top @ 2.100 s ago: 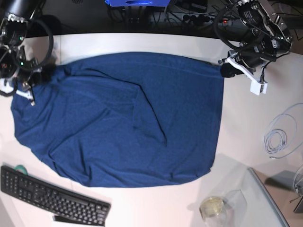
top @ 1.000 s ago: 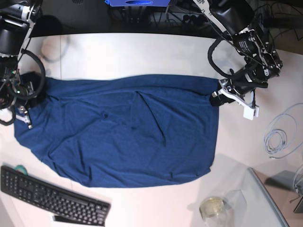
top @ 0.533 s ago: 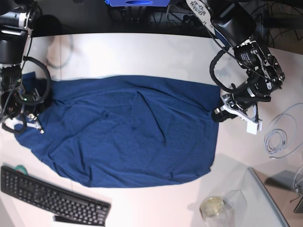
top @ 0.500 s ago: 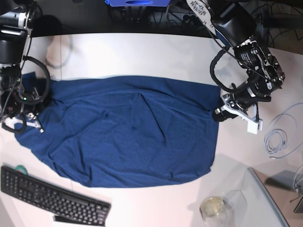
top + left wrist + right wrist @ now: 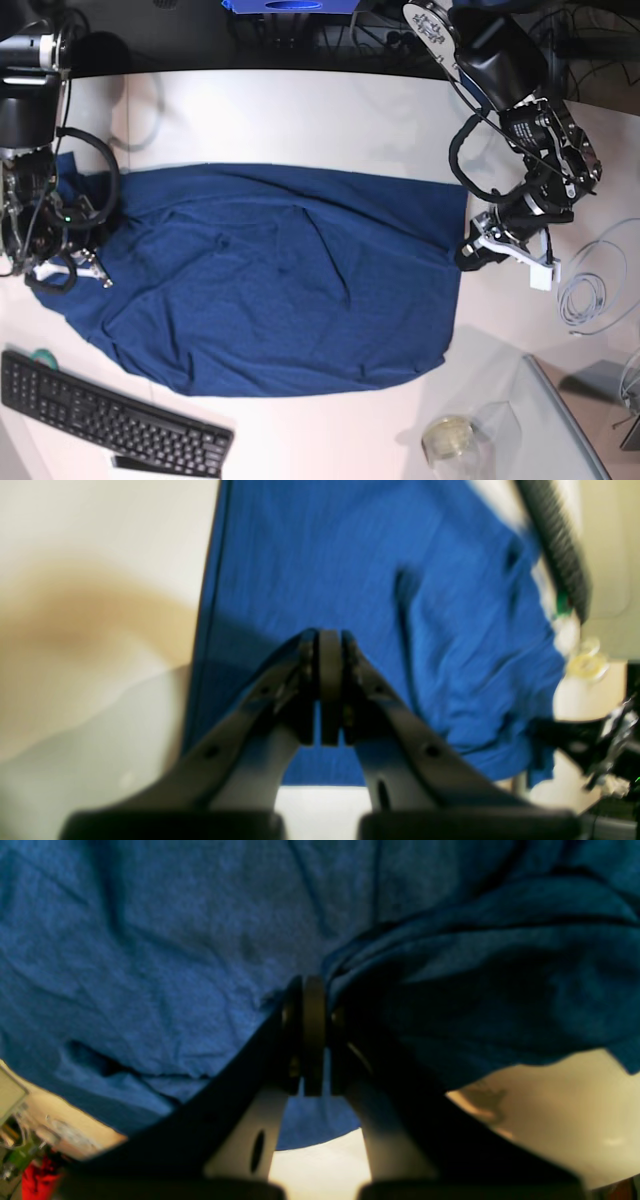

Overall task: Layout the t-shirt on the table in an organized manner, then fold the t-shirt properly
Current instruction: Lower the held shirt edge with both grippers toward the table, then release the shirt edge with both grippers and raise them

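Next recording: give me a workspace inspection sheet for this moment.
Surface: white table, bare along the far edge.
Job's things: navy t-shirt spread wide, wrinkled.
Clutter: black keyboard; glass jar.
Grippers: left gripper shut at the shirt's edge; right gripper shut on bunched fabric.
Cables: white coil beside the left arm; grey loop at the far corner.
Surroundings: dark cable tangle behind the table.

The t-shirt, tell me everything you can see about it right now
The t-shirt is plain navy-blue knit with no print, spread wide over the white table with shallow creases across its middle. Its far edge runs fairly straight; its near edge curves. The left gripper is shut on one side edge and the right gripper is shut on bunched cloth at the other. Nothing else touches it.
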Robot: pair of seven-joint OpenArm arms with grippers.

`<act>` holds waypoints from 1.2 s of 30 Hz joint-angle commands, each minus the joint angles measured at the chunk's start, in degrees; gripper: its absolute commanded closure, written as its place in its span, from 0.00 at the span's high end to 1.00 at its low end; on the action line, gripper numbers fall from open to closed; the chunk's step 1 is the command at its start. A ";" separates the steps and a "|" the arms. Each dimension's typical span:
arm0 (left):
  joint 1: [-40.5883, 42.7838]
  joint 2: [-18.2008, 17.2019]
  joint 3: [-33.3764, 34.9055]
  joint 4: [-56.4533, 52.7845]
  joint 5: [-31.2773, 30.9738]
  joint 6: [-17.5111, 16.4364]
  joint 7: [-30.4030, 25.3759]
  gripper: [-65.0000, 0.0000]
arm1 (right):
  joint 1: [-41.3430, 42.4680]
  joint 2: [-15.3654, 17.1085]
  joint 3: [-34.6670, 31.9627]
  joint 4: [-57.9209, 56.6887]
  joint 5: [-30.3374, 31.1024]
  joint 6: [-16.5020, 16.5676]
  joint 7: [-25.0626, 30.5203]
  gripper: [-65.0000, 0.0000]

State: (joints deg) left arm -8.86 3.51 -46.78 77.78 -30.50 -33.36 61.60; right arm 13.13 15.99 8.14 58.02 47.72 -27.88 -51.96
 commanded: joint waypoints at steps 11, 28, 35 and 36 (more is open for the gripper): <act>-1.20 -1.97 0.67 -3.27 -1.28 -0.35 -3.27 0.00 | 2.48 0.85 -0.01 -0.30 -0.12 2.60 0.32 0.01; -1.20 -2.41 5.60 -3.36 -1.45 3.34 -8.11 0.00 | 3.01 0.41 0.17 -0.39 -7.33 9.90 2.87 0.01; -0.85 -2.41 5.60 -3.36 -1.63 7.12 -12.86 0.00 | 3.36 0.32 0.08 -0.39 -7.33 9.99 2.95 0.01; -0.85 -2.41 5.60 -3.36 -1.63 7.39 -13.03 0.00 | 3.36 0.32 0.08 -0.39 -7.33 10.52 2.95 0.01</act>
State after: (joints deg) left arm -8.84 1.56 -41.21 73.58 -30.94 -25.65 49.47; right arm 14.90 15.40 8.08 56.86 40.21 -17.96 -49.45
